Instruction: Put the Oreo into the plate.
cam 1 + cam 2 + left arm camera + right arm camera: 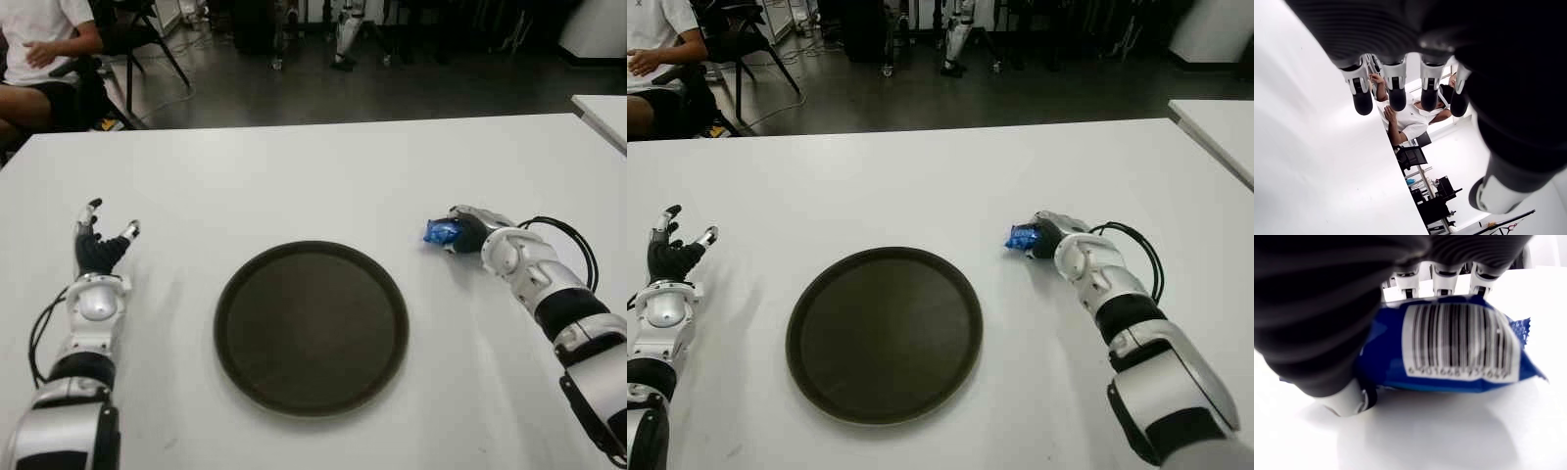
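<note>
A small blue Oreo packet (440,233) lies on the white table (313,176) to the right of the round dark plate (312,328). My right hand (462,231) is curled over the packet; in the right wrist view its fingers (1440,276) wrap the far side of the packet (1459,350) and the thumb presses the near side, barcode face showing. The packet sits low against the tabletop. My left hand (98,245) shows to the left of the plate with its fingers (1396,93) spread and nothing in them.
A person in a white shirt (34,49) sits beyond the table's far left corner, beside a black chair (137,34). Another white table's corner (602,113) shows at the far right.
</note>
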You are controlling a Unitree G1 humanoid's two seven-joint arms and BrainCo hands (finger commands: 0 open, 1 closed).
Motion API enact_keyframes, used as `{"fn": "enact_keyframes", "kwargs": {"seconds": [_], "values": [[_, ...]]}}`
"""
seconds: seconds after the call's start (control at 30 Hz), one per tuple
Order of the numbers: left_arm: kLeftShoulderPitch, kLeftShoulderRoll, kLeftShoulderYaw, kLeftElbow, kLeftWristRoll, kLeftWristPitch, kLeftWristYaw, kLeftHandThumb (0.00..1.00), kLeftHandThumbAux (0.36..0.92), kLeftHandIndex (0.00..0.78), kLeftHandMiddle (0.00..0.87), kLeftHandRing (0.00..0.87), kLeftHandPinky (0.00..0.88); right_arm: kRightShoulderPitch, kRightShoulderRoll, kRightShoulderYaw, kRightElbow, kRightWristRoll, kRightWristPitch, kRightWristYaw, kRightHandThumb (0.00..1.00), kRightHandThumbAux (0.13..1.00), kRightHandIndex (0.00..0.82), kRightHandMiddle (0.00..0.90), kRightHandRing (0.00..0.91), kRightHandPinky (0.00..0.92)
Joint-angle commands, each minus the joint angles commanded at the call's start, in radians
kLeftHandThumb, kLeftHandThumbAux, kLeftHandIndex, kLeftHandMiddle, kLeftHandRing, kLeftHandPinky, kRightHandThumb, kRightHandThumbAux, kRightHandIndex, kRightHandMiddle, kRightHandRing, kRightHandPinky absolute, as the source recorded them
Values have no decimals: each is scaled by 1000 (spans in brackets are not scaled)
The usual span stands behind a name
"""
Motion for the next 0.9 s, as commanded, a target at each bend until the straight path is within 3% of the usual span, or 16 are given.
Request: {"fn": "enact_keyframes", "kwargs": {"seconds": [0.9], "values": [[1,-7,0,-13,0,11,-5,0,699,0,0,0,2,4,0,-24,-8,20,17,-14,686,738,413,90,147,180]]}}
